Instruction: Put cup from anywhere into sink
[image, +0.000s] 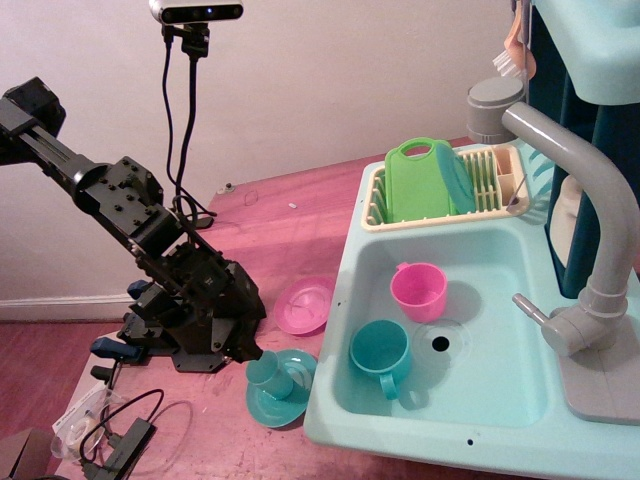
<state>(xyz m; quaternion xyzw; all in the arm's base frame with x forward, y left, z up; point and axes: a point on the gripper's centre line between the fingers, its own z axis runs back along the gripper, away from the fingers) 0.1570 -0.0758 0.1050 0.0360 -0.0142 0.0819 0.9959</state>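
So we had the black arm (120, 215) coming in from the upper left, slanting steeply down toward the tabletop (280, 210) with its lower end bent low near the front edge. The gripper (262, 358) sat right at the small teal cup (269, 375), touching or nearly touching its left side, but the dark fingers blended into the arm body, so we couldn't tell whether it was open or clamped on the cup (too murky at that spot).

The cup was standing upright on the teal saucer (290, 402), on the tabletop just left of the sink (480, 400), so outside the basin.

No readable writing or brand marks anywhere we could see.

Counts: we got three cups total, the small teal one on the saucer, plus a larger teal mug (380, 350) with a handle and a pink cup (419, 291), both sitting inside the sink near the dark drain hole (440, 343). Two saucers: the teal one and a pink saucer (305, 304) lying beside the sink's left wall. One grey faucet (590, 230) on the right side. One cream dish rack (490, 185) behind the basin, holding a green board (415, 185) and a teal plate (455, 180) on edge. One camera (196, 12) on a stand at the back.
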